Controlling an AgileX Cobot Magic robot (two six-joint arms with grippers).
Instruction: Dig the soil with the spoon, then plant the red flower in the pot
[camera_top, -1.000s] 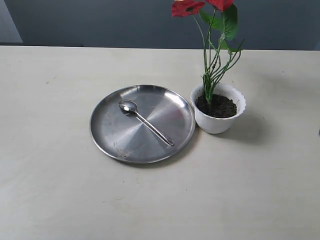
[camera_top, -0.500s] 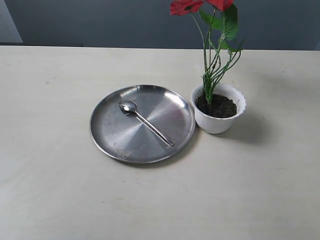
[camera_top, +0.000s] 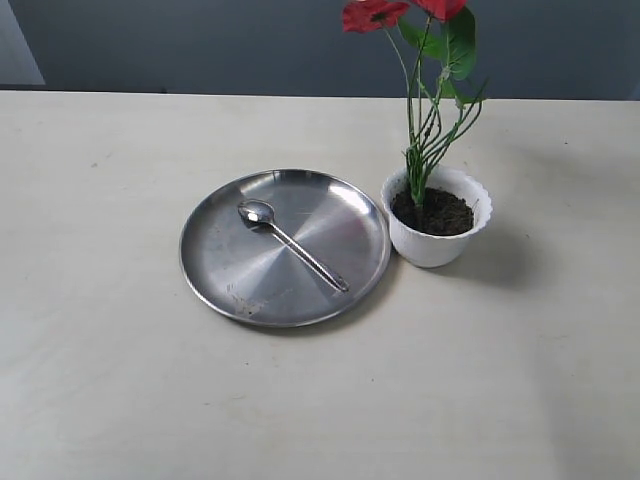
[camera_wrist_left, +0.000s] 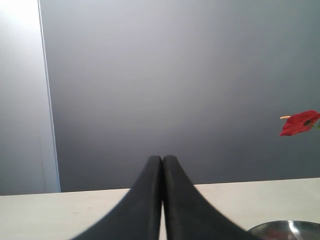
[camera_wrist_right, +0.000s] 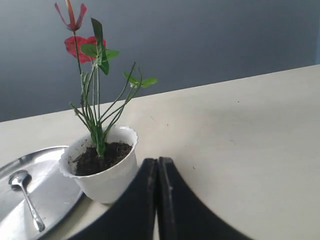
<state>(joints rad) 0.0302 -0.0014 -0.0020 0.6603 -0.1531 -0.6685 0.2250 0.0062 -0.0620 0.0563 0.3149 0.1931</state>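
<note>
Soft even light, faint shadows (steel plate glares).

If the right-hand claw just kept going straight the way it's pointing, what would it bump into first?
Probably nothing on the table. The right gripper, fingers shut, points over bare table toward the grey wall. The pot sits just beside that line; depth is unclear, so it might get brushed.

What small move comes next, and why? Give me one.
Probably none beyond holding both arms back. The red flower already stands upright in the soil inside the pot, and the spoon lies on the steel plate. The left gripper and right gripper are both shut on nothing, clear of the pot.
</note>
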